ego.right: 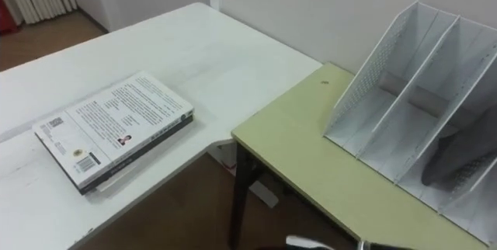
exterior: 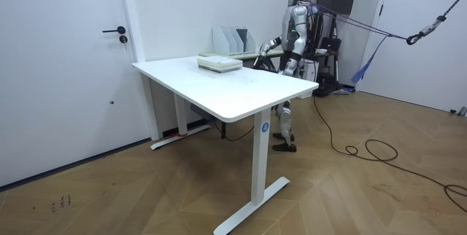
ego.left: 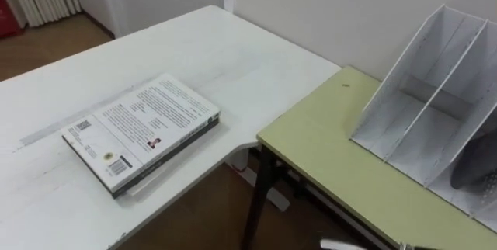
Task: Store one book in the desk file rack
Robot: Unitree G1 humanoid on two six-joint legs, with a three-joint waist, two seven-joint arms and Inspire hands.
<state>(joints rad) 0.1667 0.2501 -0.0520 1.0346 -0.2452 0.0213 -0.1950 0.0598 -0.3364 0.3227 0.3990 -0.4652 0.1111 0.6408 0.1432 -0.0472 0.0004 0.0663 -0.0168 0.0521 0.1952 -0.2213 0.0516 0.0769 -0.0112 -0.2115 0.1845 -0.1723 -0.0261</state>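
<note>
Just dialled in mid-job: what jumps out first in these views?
A book lies flat, barcode side up, on the white table at left, near its edge. At right a white file rack stands on a green desk, with something dark in one slot that I cannot identify.

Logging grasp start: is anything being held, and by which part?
Not the book: it lies flat on the white table, untouched. Anything else cannot be told.

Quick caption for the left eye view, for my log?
Book lies flat on the white table, back cover up; file rack stands on the neighbouring green desk.
</note>
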